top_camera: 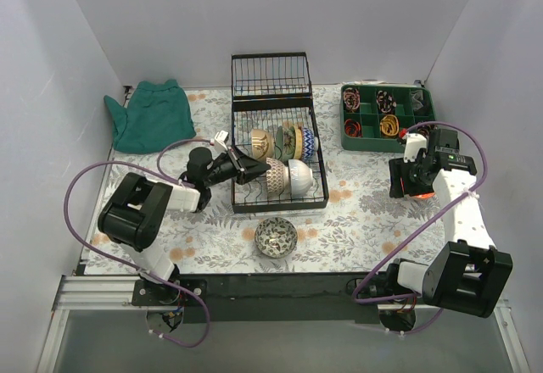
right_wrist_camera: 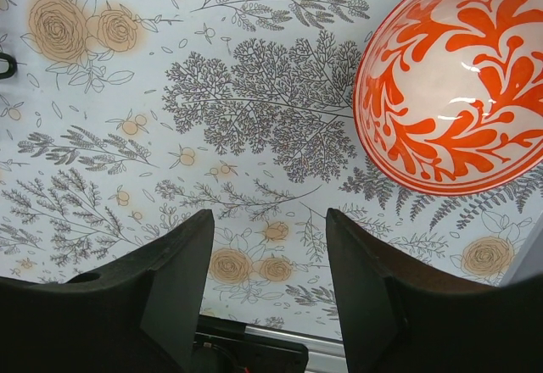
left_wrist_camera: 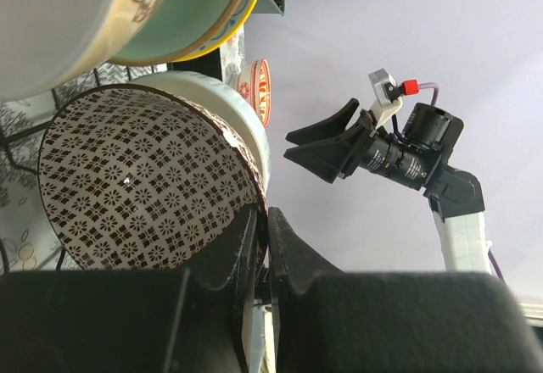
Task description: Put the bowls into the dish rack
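Note:
The black wire dish rack (top_camera: 237, 199) stands mid-table with several bowls (top_camera: 284, 142) upright in its tines. My left gripper (top_camera: 254, 172) reaches into the rack's near row and is shut on the rim of the brown patterned bowl (left_wrist_camera: 144, 195), which shows in the top view (top_camera: 276, 175) next to a white bowl (top_camera: 301, 175). In the left wrist view the fingers (left_wrist_camera: 242, 242) pinch that rim. My right gripper (top_camera: 405, 188) is open over the table; the red-orange bowl (right_wrist_camera: 454, 85) lies up and to the right of its jaws (right_wrist_camera: 270, 263). A dark patterned bowl (top_camera: 276, 236) sits on the table before the rack.
The rack's hinged wire panel (top_camera: 270, 72) stands open at the back. A green compartment tray (top_camera: 366, 142) sits back right and a green cloth (top_camera: 151, 116) back left. The enclosure walls close in on both sides.

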Robot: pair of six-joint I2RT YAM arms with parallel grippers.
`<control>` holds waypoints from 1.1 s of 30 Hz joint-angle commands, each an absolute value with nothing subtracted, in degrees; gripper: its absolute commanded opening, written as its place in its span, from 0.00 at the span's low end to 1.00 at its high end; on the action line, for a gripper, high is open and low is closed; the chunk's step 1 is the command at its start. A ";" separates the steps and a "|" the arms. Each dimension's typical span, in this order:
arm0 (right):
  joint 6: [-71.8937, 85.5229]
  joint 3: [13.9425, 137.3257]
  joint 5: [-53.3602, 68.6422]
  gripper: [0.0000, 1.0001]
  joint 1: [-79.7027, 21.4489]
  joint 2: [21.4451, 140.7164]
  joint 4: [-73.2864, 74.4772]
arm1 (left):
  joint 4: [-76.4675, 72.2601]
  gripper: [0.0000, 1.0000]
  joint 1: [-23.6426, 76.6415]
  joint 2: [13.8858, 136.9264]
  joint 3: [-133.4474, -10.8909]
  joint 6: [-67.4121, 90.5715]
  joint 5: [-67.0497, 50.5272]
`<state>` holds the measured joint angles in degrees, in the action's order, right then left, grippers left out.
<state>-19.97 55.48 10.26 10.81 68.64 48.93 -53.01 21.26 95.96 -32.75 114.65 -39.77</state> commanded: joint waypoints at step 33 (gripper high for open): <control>-21.80 55.37 12.13 0.64 10.90 70.23 45.44 | -29.30 0.58 22.50 85.52 -35.59 106.02 -35.77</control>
